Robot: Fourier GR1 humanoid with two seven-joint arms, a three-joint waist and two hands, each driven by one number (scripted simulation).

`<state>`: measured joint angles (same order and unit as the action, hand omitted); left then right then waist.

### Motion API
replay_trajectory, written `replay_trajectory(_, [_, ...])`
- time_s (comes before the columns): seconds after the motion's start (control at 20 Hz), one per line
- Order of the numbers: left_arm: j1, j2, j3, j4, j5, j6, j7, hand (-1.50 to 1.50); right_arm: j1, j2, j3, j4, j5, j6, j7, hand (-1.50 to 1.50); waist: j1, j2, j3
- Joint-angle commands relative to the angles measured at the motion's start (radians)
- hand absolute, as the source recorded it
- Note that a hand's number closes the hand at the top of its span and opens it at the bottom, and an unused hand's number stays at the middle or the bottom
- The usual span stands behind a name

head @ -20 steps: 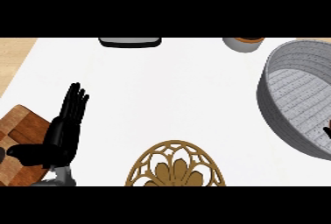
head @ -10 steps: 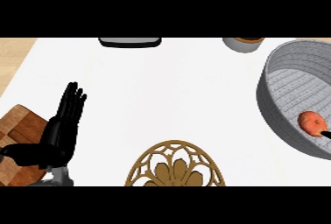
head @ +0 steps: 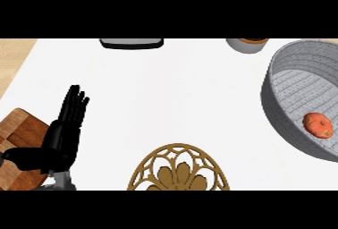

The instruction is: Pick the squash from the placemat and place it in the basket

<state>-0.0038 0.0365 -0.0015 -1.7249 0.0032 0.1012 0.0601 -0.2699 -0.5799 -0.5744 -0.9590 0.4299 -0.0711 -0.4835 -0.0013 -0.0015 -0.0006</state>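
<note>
White smooth desk. Round orange squash sits inside the grey ribbed woven basket, right edge of frame. Left black robot hand lower left, fingers straight, holding nothing. Gold filigree placemat bottom centre.

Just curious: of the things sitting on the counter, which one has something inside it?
The grey basket at the right edge. An orange squash lies inside it. The gold placemat and the wooden board carry nothing visible.
</note>
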Motion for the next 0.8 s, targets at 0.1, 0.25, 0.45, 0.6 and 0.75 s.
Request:
replay_trajectory(0.1, [-0.030,0.021,0.037,0.052,0.022,-0.024,-0.023,0.00,0.013,-0.096,-0.089,-0.005,-0.084,0.034,0.029,-1.50,0.000,0.002,0.001])
replay_trajectory(0.25, [0.051,0.001,0.000,0.000,0.006,-0.023,-0.047,0.00,0.020,-0.141,-0.139,-0.020,-0.119,0.045,0.091,-1.50,0.001,0.001,0.001])
replay_trajectory(0.45, [0.033,-0.017,-0.005,0.046,-0.001,-0.016,-0.084,0.00,0.027,-0.176,-0.221,0.120,-0.203,0.080,0.019,-1.50,0.004,0.003,0.001])
replay_trajectory(0.6, [0.021,-0.014,0.000,0.051,-0.013,-0.004,-0.082,0.00,0.071,-0.261,-0.290,0.080,-0.305,0.231,0.057,-1.50,-0.003,0.000,0.001])
replay_trajectory(0.75, [-0.018,-0.002,0.027,0.100,0.011,-0.020,-0.085,0.00,0.100,-0.343,-0.311,0.189,-0.322,0.302,-0.044,-1.50,-0.004,0.002,0.001])
